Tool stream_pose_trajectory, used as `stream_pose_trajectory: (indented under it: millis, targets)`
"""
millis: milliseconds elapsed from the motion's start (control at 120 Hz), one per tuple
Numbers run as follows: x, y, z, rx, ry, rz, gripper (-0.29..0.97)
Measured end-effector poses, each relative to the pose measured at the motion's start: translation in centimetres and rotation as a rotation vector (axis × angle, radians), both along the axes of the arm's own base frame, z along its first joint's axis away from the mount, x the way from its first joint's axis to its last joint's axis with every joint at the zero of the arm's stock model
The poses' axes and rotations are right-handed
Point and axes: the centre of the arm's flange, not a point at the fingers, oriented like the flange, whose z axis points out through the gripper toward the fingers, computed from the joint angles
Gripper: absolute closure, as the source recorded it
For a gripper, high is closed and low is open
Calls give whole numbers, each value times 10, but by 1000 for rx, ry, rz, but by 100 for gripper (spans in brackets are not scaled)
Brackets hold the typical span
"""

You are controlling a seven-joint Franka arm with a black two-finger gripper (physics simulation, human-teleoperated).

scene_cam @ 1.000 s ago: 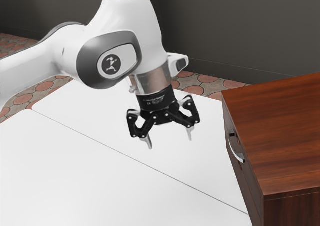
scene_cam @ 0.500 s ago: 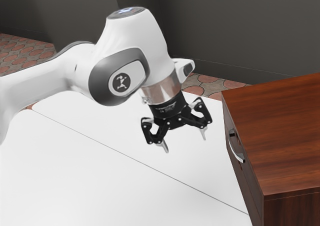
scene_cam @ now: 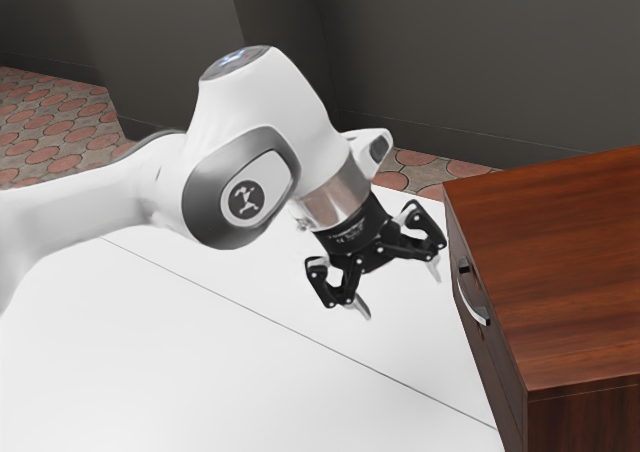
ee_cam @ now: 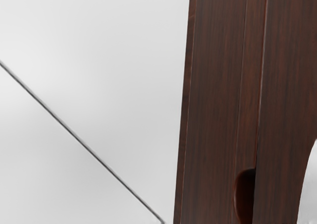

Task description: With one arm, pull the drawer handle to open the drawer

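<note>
A dark wooden cabinet point(scene_cam: 560, 272) stands at the exterior view's right, on the white table point(scene_cam: 200, 352). Its drawer front point(scene_cam: 480, 322) faces the arm and carries a curved silver handle point(scene_cam: 472, 294). The drawer looks flush with the cabinet. My black gripper point(scene_cam: 397, 290) hangs open a short way to the left of the handle, tilted toward it, with nothing between its fingers. In the wrist view the cabinet's wooden front point(ee_cam: 223, 110) rises beside the white table top, and a pale sliver of the handle point(ee_cam: 311, 184) shows at the edge.
A thin seam point(scene_cam: 300, 332) crosses the table under the gripper. A patterned tile floor point(scene_cam: 60, 122) and dark walls point(scene_cam: 450, 42) lie behind. Open table surface spreads at the exterior view's left and front.
My arm has swung toward the exterior view's right and slightly down, bringing the open gripper closer to the handle and tilting it more toward the drawer. The cabinet has not moved.
</note>
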Motion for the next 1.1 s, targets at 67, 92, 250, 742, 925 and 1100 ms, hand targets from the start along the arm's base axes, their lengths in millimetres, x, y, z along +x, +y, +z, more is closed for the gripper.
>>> stream_pose_trajectory:
  millis: [67,92,250,742,925,1100]
  targets:
    - [1,-1,0,-15,-15,3,0]
    - [2,-2,-1,-19,-20,3,0]
    - [2,-11,-5,-32,-44,-8,0]
    - [6,-19,-20,-32,-62,-23,0]
    - [7,-19,-23,-32,-72,-22,0]
    - [8,-21,-24,-34,-79,-25,0]
